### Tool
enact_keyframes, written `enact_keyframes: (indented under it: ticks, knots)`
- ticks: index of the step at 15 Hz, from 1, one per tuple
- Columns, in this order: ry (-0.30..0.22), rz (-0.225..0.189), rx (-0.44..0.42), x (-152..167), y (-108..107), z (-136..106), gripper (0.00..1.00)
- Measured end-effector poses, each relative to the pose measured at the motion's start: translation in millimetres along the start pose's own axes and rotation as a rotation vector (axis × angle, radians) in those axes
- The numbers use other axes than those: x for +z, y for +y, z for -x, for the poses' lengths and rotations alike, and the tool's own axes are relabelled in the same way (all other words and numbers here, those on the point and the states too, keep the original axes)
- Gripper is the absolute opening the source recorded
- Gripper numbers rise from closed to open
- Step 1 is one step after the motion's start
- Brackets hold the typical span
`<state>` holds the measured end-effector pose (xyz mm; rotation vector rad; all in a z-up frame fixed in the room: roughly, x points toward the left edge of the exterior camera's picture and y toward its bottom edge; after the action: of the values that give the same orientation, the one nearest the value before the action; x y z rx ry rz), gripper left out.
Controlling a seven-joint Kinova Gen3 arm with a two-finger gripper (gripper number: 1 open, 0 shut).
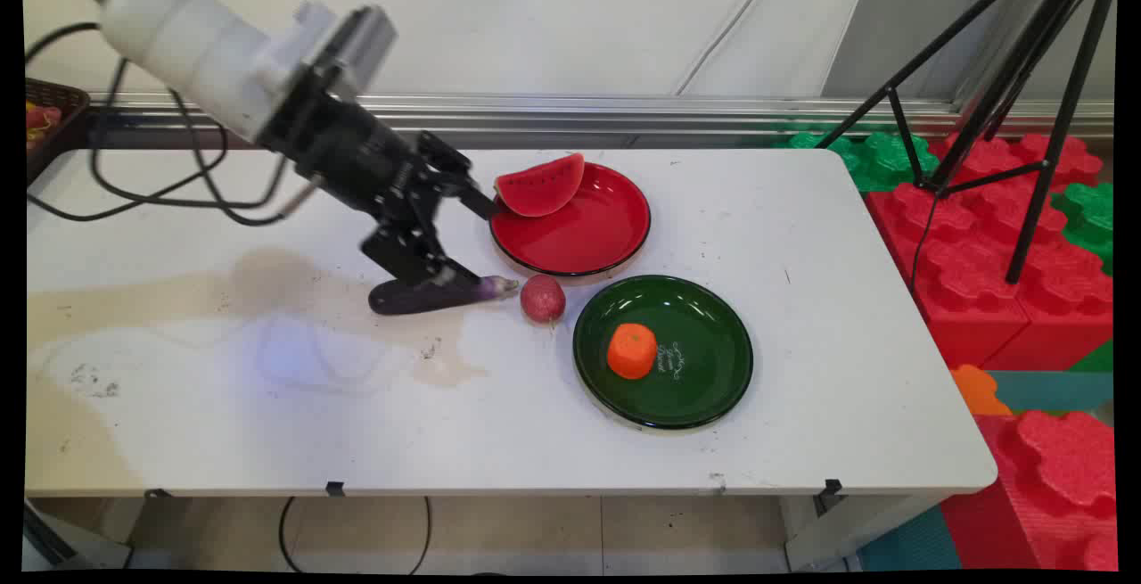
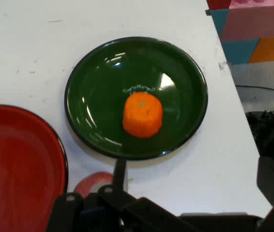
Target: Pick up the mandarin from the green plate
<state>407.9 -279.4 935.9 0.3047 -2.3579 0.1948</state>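
**Jaws spread wide over the eggplant, beside the red plate**

In the main view, the jaws (image 1: 450,241) are standing released, spread wide and gripping nothing. The upper finger is reaching toward the rim of the red plate (image 1: 584,241), its tip just beside the watermelon slice (image 1: 539,186) leaning on that plate's far left edge. The lower finger is hanging right above the purple eggplant (image 1: 437,292); it is not touching. The eggplant is lying on the white surface (image 1: 802,236), its stem end pointing at a small reddish fruit (image 1: 543,297) just beside it. The arm is slanting down from the upper left, black cables (image 1: 143,196) looping behind it. A green plate (image 1: 704,388), carrying an orange carrot chunk (image 1: 632,350), is sitting near the red one, toward the front.

In the hand view, the camera is looking down across the green plate (image 2: 93,96) and carrot chunk (image 2: 143,115). The red plate (image 2: 16,164) is being cut off at the left edge. The black linkage is hiding most of the reddish fruit (image 2: 92,182), and the eggplant is not showing here.
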Motion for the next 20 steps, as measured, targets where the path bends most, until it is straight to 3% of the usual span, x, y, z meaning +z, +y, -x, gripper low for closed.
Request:
enact_keyframes:
  ticks: [6,12,20]
  knots:
    - [-0.035,0.006,0.029,48,-1,-24,1.00]
    - [-0.106,0.011,0.060,112,-11,-42,1.00]
    - [-0.188,0.035,0.068,175,-23,-42,1.00]
